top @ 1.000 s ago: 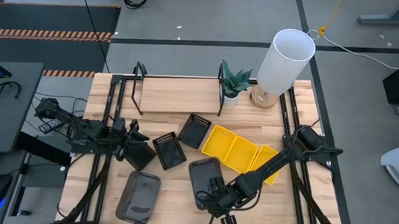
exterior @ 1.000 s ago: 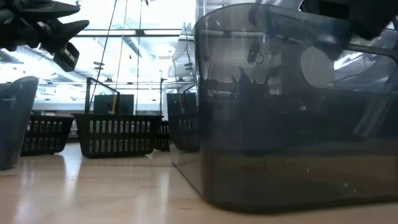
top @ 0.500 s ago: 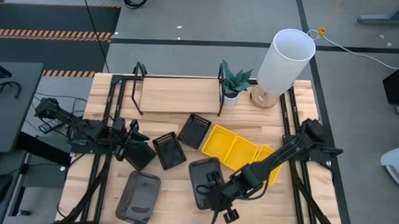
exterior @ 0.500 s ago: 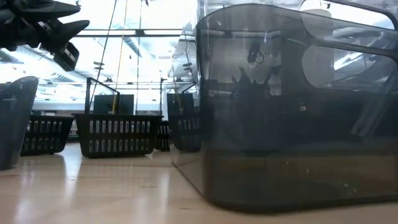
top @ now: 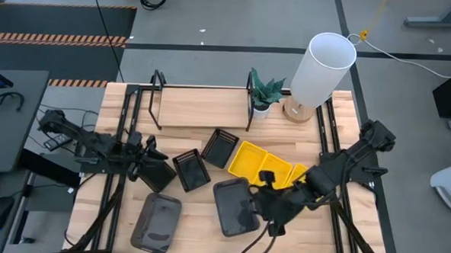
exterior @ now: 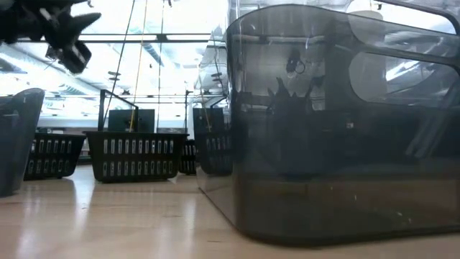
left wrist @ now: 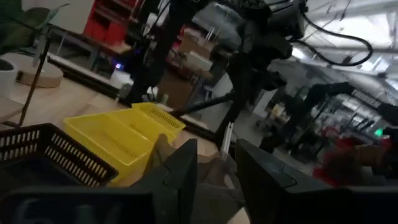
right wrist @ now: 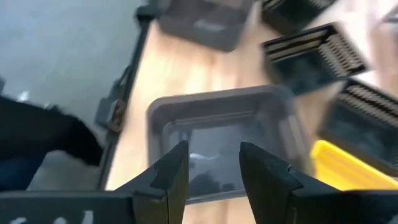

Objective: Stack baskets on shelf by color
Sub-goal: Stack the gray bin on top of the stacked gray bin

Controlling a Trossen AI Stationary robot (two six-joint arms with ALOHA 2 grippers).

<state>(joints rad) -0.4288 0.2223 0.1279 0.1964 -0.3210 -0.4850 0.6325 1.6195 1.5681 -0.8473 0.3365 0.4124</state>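
Slatted light-wood worktop (top: 199, 217) stands on grey floor (top: 215, 23) crossed by dark seams, orange-black hazard strips (top: 58, 37) to one side, a white cylindrical lamp (top: 319, 68) on a wooden base and a small potted plant (top: 263, 94) at the worktop's far edge, bright ceiling lights (exterior: 165, 18) behind.

Robotics lab or workshop: concrete floor (top: 215, 19), hazard-striped mat (top: 54, 37), red storage racks (left wrist: 102, 18).
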